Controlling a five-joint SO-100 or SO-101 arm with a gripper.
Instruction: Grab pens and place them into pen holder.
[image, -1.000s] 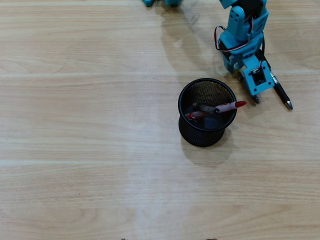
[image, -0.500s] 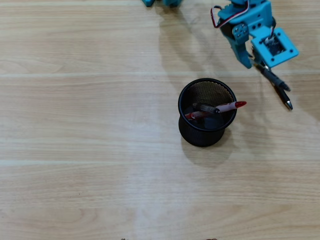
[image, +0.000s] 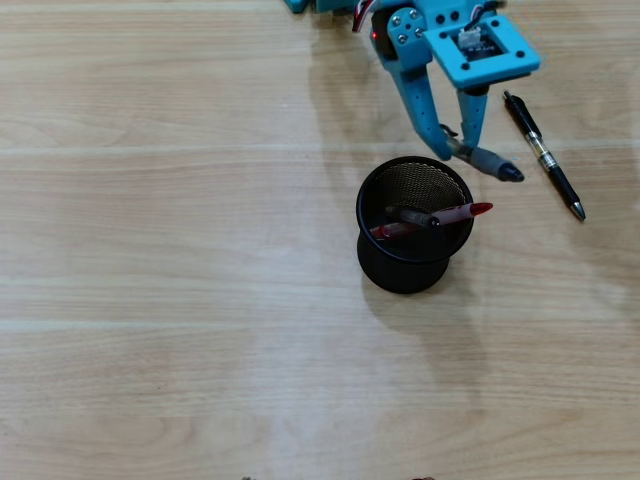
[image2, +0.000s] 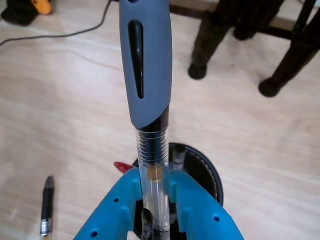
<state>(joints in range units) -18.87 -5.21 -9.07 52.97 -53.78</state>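
— What's in your gripper (image: 453, 148)?

— A black pen (image2: 148, 110), pinched between my fingers, grey sleeve pointing away in the wrist view.

— And the pen holder (image: 414, 268)?

— On the table (image: 160, 300), right of centre, just below my fingertips in the overhead view. A red pen (image: 462, 213) leans over its right rim beside a dark one.

— Others?

— Another black pen (image: 543, 154) lies flat near the table's top right corner.

fingers (image: 455, 152) clamp grey-sleeved pen (image: 490, 165) | above pen holder (image: 372, 190) rim | black pen (image: 545, 156) on table
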